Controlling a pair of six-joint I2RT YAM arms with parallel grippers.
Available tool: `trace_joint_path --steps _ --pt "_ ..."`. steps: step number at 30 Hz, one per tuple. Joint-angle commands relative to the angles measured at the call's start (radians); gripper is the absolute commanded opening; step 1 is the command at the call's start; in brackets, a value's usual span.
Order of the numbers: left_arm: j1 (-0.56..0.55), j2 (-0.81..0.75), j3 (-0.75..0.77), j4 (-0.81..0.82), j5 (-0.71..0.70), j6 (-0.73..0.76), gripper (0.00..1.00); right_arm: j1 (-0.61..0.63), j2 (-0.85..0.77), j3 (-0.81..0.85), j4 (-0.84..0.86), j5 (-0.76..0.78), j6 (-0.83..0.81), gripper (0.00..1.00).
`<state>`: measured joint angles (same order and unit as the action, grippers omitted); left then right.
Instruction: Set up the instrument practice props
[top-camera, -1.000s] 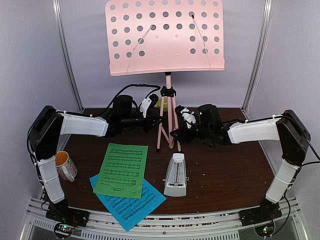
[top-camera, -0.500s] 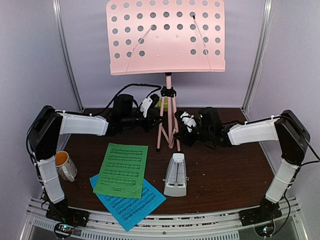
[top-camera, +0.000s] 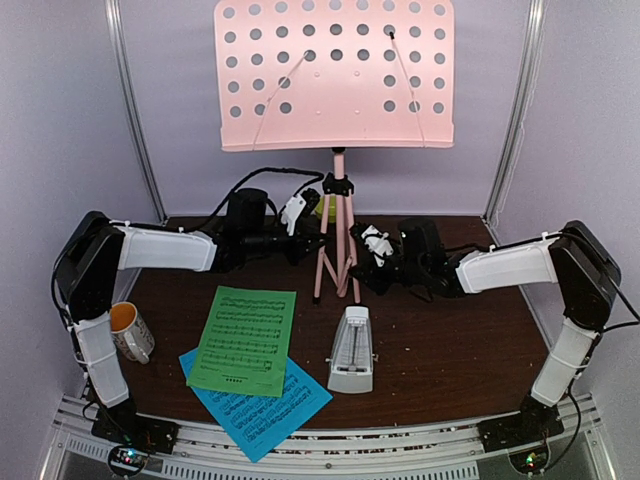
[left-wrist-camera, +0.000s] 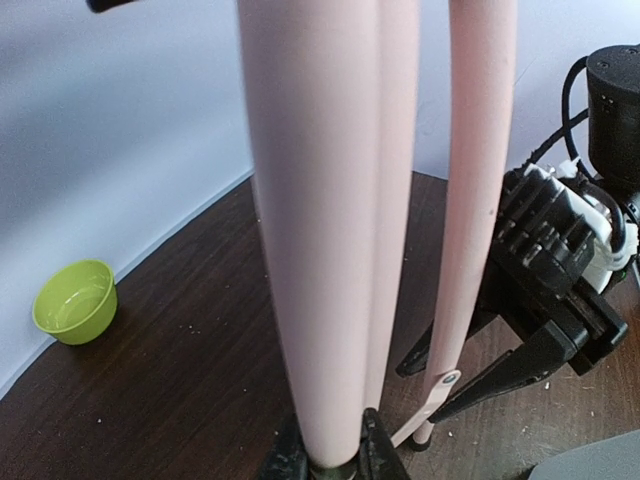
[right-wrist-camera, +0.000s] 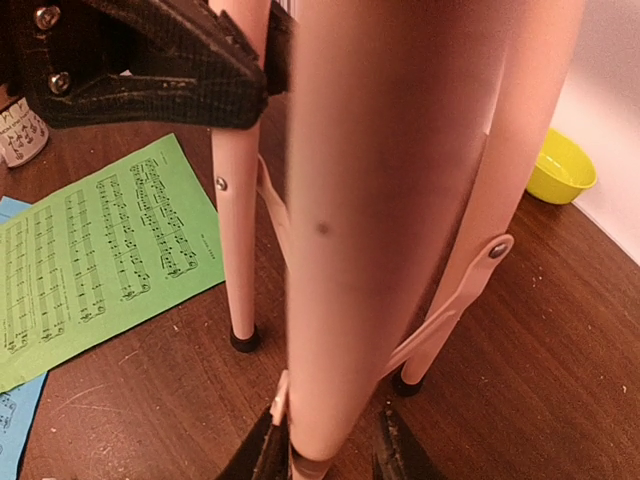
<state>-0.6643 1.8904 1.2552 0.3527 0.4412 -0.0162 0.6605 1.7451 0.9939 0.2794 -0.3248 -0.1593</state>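
A mug sits well to the near-left of the left gripper, by that arm's lower link. The green sheet lies flat on the table on the near side of this gripper, overlapping the blue sheet. The left gripper is clamped on one leg of the upright stand, well above the table. A bowl sits beyond it, by the back wall. The metronome stands on the near side of both grippers, between them. The right gripper straddles another leg from the opposite side. Whether its fingers press the leg cannot be told.
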Motion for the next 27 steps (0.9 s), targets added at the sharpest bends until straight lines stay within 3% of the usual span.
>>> trace_joint_path --steps 1,4,11,27 --pt "0.004 -0.022 0.006 0.0 -0.044 0.042 0.0 0.001 0.005 0.012 0.06 0.018 0.045 0.29" --pt "0.002 -0.025 0.012 -0.003 -0.043 0.044 0.0 0.006 0.008 0.009 0.062 0.03 0.046 0.26" --pt "0.002 -0.052 -0.009 -0.001 -0.043 0.054 0.0 0.008 -0.036 -0.046 0.071 0.075 0.066 0.0" --pt "0.022 -0.155 -0.097 -0.068 -0.088 0.053 0.0 -0.013 -0.181 -0.217 -0.011 0.21 0.163 0.0"
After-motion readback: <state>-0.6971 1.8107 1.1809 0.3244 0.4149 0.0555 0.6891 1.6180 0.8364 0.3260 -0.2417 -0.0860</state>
